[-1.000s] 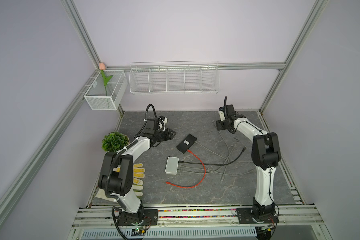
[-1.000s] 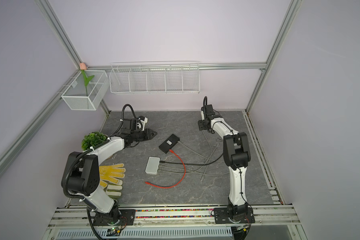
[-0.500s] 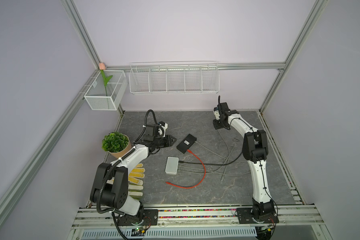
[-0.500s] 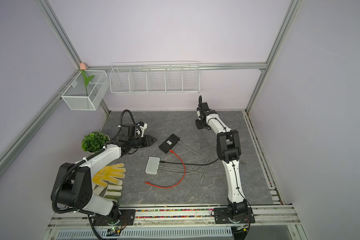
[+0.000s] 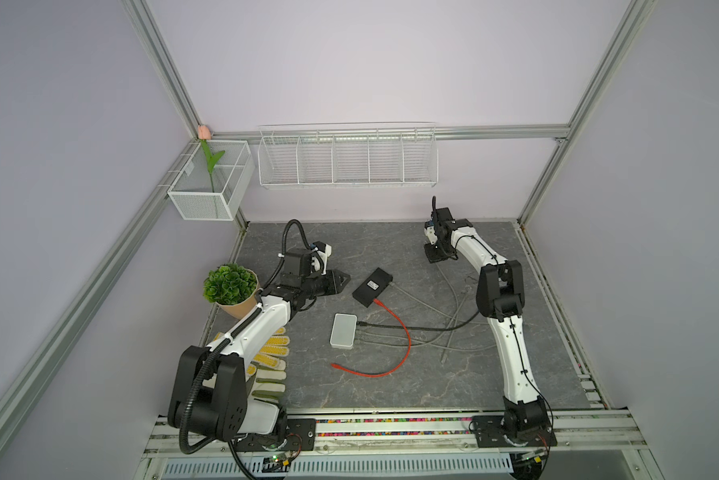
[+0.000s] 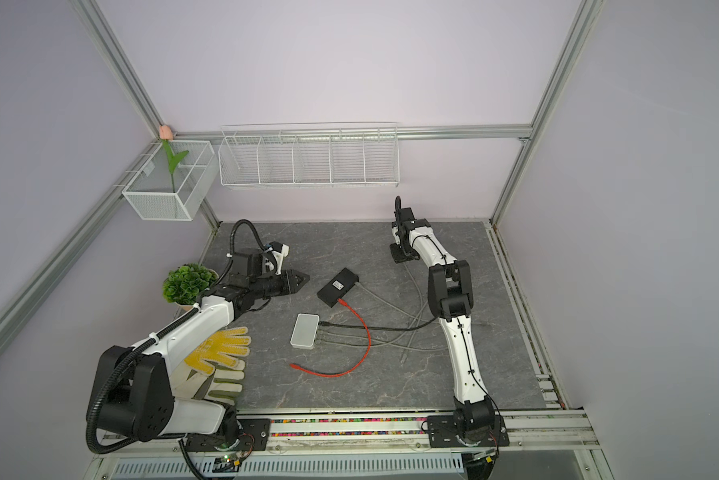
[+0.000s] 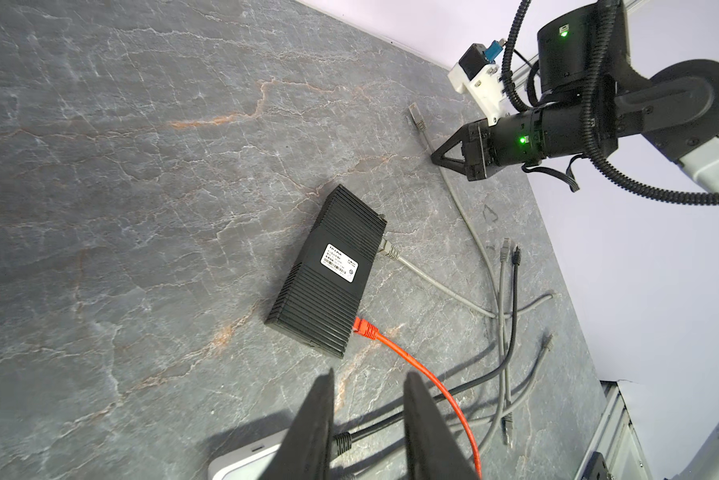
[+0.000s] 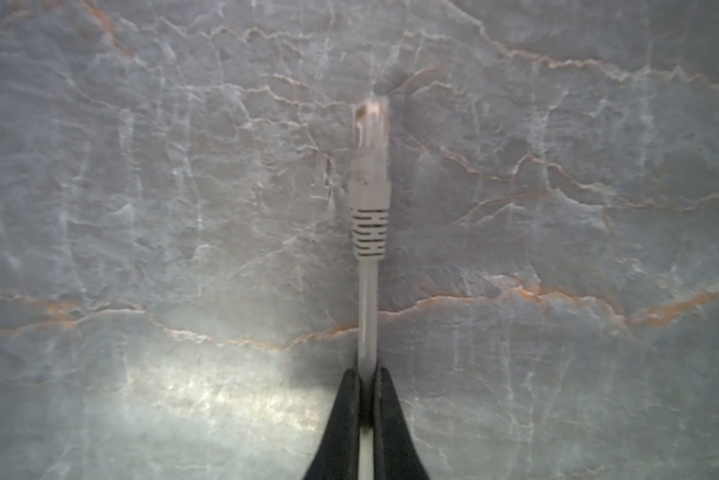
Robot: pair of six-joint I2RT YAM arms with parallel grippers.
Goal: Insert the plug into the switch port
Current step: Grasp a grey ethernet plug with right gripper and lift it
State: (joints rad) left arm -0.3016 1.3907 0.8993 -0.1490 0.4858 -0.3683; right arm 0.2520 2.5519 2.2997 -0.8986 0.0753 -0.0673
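A wall-hung mesh basket (image 5: 208, 199) holding an artificial tulip (image 5: 210, 160) hangs well behind the left claw (image 7: 368, 378), and a potted plant (image 5: 230, 284) stands back beside its arm. The jaws are apart, gripping nothing. Just ahead of them lies the black network switch (image 5: 372, 286), with an orange cable (image 7: 366, 329) plugged in. Well beyond, the right claw (image 8: 366, 374) is clamped on a grey cable (image 8: 367, 316), its plug (image 8: 370, 166) sticking out past the tips.

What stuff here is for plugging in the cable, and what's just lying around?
For the job: grey plug; its grey cable, pinched in the right pincer; black switch.
Just lying about: potted plant; yellow gloves; wire basket.
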